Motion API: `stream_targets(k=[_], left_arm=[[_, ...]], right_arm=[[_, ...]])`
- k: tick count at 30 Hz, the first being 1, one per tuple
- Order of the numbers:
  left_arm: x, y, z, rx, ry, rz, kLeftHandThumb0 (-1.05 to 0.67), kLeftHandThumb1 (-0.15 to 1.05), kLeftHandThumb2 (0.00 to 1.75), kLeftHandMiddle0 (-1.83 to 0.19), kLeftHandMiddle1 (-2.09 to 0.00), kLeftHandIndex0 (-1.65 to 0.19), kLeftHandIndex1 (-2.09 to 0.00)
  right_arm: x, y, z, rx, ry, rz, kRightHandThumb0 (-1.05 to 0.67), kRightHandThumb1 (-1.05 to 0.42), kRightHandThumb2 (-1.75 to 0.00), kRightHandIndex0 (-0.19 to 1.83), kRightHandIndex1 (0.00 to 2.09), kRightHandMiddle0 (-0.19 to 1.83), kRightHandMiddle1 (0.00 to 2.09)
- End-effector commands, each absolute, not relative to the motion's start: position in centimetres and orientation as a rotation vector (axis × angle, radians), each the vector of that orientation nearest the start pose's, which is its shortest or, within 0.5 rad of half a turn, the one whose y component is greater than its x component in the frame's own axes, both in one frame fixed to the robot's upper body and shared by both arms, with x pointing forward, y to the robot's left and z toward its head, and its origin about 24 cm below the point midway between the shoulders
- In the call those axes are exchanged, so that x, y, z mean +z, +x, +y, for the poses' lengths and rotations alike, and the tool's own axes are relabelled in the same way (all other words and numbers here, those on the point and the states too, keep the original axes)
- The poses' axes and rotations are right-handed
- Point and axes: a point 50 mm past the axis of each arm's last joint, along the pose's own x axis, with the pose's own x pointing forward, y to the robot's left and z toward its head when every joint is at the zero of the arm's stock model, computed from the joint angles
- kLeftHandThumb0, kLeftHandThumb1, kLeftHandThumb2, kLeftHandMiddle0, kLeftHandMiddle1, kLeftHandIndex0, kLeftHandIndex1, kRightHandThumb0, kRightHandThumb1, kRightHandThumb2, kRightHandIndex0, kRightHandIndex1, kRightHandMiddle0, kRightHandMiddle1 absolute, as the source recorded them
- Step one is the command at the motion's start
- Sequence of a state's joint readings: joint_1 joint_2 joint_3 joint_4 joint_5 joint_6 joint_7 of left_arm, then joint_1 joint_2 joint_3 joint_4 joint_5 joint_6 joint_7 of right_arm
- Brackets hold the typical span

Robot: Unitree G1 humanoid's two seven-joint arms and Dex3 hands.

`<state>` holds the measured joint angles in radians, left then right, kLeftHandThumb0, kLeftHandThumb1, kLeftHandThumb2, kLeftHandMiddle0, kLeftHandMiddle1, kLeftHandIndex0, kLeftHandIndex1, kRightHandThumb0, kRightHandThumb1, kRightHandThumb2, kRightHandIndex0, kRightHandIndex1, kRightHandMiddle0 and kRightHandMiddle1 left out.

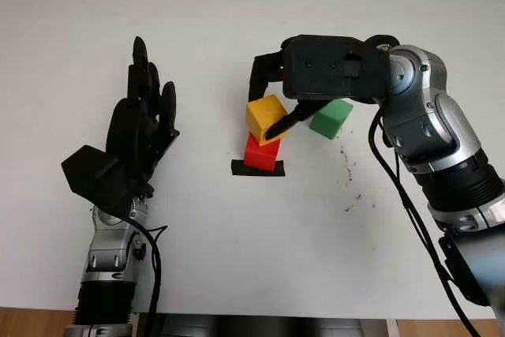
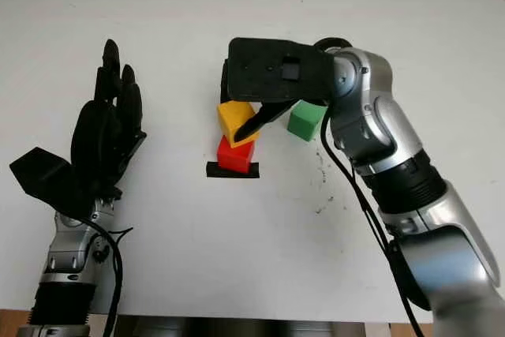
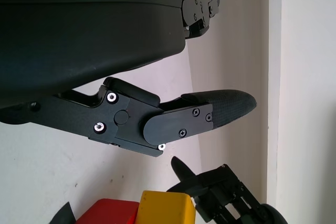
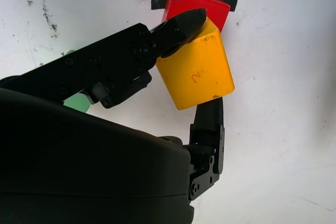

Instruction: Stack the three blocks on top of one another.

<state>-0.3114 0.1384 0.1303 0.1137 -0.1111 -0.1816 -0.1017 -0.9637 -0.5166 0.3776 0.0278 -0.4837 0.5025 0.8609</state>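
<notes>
The right hand (image 1: 276, 104) is over the middle of the white table (image 1: 237, 234), fingers clamped on the yellow block (image 1: 266, 118); 1 finger (image 4: 173, 30) presses the block's face nearer the red one, another (image 4: 207, 124) braces the opposite side. The yellow block sits tilted in that grip, its lower edge just over the red block (image 1: 262, 152), and from the wrist view the 2 look to be touching or very nearly so; I cannot tell which for sure. The red block lies directly beneath the hand's fingertips, on a strip of black tape (image 1: 257, 169) stuck to the table.

The green block (image 1: 331, 118) stands on the table just beside the right hand, tucked under the forearm side of its black shell, close to the yellow block but apart from it and from the red one.

The left hand (image 1: 142, 128) is open, holding nothing, raised above the table well off to the side of the 3 blocks, with the red and yellow pair at the bottom edge, below its finger, in the left wrist view

Dark scuff marks (image 1: 347, 171) fleck the table surface near the right forearm
</notes>
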Motion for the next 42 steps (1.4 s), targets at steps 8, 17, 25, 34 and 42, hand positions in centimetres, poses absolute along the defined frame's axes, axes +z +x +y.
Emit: stream_targets(k=[8,17,25,34,42], left_arm=[[12.0,30.1,18.2,-0.039,0.032,-0.389,-0.70,1.05,0.60,0.19,0.00,0.19,0.00],[12.0,30.0,18.2,-0.029,0.036,-0.386,-0.70,1.05,0.60,0.19,0.00,0.19,0.00],[12.0,30.0,18.2,-0.031,0.030,-0.390,-0.69,1.05,0.60,0.19,0.00,0.19,0.00],[11.9,29.8,18.1,-0.014,0.035,-0.377,-0.71,1.05,0.59,0.19,0.00,0.19,0.00],[11.9,29.8,18.1,-0.012,0.035,-0.374,-0.71,1.05,0.59,0.19,0.00,0.19,0.00]], right_arm=[[24.8,34.0,-10.9,0.616,-1.203,0.007,-0.48,-0.95,-0.05,0.32,0.06,0.27,1.74],[23.7,32.8,-11.2,0.611,-1.122,0.023,-0.43,-0.96,-0.06,0.28,0.05,0.28,1.75],[23.3,32.6,-11.3,0.601,-1.134,0.014,-0.44,-0.97,-0.06,0.30,0.05,0.29,1.75],[23.3,32.7,-11.2,0.591,-1.127,-0.009,-0.43,-0.98,-0.06,0.29,0.05,0.26,1.76],[23.1,33.1,-11.4,0.584,-1.142,-0.031,-0.43,-0.98,-0.05,0.30,0.06,0.25,1.82]])
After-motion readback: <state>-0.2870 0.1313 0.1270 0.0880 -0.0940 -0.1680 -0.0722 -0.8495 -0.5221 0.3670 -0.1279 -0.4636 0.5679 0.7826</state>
